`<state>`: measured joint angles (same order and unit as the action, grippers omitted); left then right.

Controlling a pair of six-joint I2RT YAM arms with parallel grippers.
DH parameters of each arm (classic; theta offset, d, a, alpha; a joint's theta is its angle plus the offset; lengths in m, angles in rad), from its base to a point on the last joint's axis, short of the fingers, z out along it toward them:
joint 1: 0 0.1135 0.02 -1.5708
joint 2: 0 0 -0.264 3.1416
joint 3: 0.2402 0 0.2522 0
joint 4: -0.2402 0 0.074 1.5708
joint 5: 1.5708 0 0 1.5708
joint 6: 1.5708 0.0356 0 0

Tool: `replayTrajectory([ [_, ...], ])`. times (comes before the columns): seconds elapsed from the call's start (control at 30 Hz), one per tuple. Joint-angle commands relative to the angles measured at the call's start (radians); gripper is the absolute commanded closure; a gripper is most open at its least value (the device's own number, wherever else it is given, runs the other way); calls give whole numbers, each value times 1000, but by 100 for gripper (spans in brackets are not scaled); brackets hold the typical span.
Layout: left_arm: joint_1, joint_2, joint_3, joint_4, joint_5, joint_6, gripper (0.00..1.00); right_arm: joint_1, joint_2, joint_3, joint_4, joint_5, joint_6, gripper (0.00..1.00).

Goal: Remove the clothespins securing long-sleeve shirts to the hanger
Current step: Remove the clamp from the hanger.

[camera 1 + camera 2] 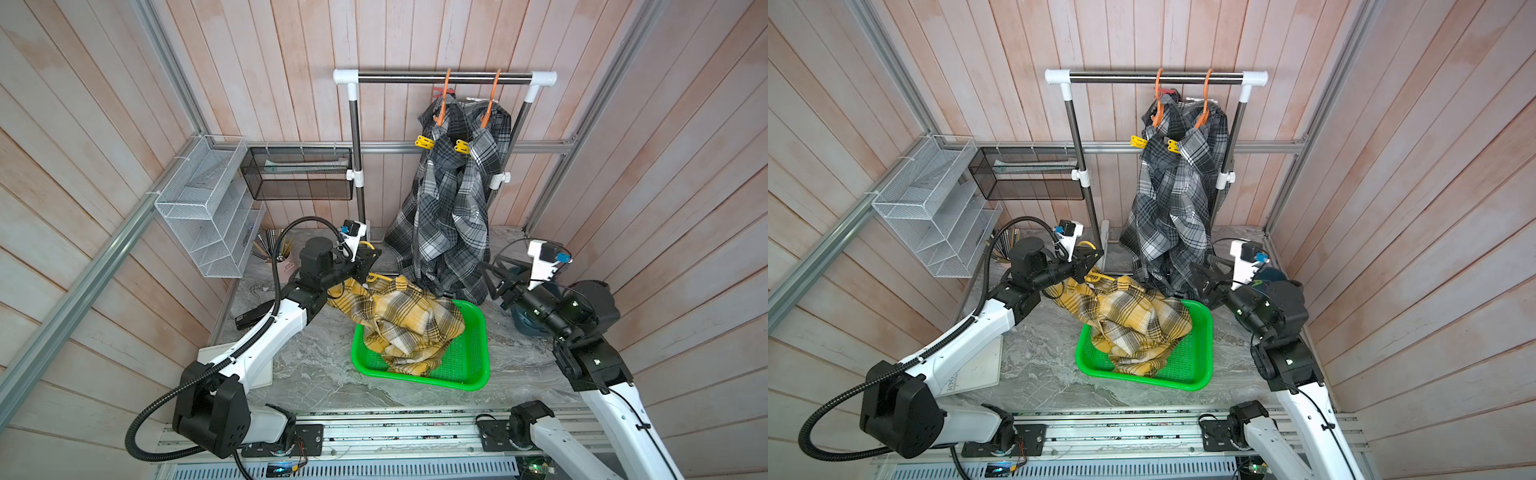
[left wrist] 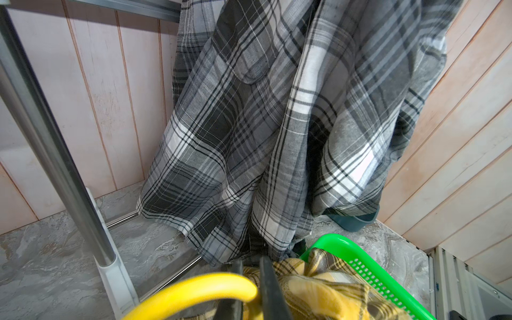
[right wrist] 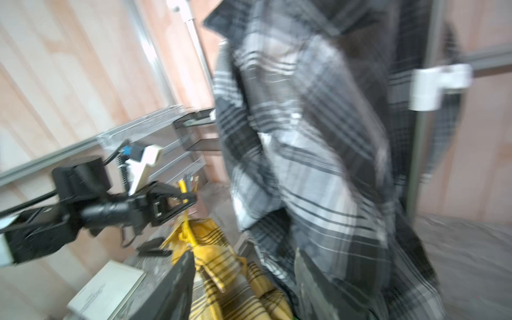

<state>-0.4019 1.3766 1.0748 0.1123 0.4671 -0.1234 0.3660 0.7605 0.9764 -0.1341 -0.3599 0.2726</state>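
Left gripper (image 1: 375, 253) clamps yellow hanger (image 2: 194, 285); right gripper (image 1: 492, 271) spread beside grey shirts (image 1: 449, 216).

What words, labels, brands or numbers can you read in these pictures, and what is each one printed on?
Nothing reads clearly.
Dark print on the white flat box: too small in a top view, blurred in the right wrist view.
Display on the small lit screen by the front rail: too small to read.
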Motion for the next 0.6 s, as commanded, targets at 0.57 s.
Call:
replayTrajectory([
  [0.57, 11, -40, -18, 28, 18, 11, 100, 327, 619, 306, -279, 160, -186, 45],
])
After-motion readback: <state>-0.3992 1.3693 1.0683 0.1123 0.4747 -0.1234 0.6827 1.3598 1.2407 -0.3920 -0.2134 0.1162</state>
